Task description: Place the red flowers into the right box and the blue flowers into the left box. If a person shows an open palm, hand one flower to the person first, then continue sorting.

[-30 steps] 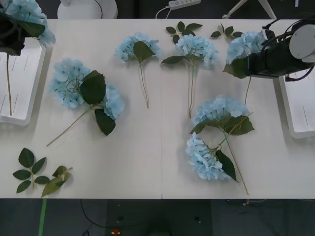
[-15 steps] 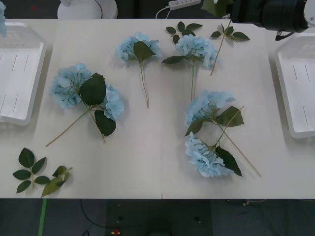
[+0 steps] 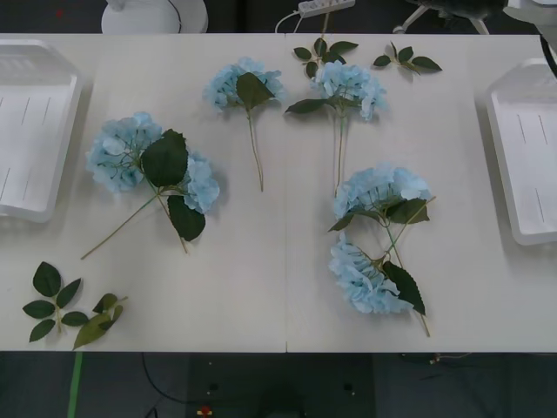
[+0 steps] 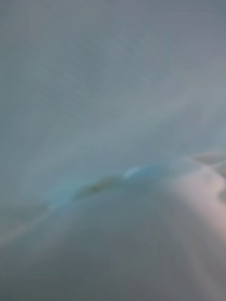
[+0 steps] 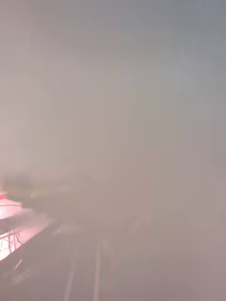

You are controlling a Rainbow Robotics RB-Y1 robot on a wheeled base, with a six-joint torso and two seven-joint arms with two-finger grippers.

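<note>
Blue flowers (image 3: 374,196) spread across the table (image 3: 261,270).
All lie between the left box (image 3: 30,131) and the right box (image 3: 526,148), both bare; either tool's grip, I cannot tell.

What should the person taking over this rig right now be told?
Grippers: neither can be judged from the front or wrist views.
Left box and right box both hold nothing.
Blue flowers on the table: a pair at left, one top centre, one beside it, two at right centre.
Loose leaf sprigs lie nearby.
Left to do: move every blue flower into the left box.
</note>
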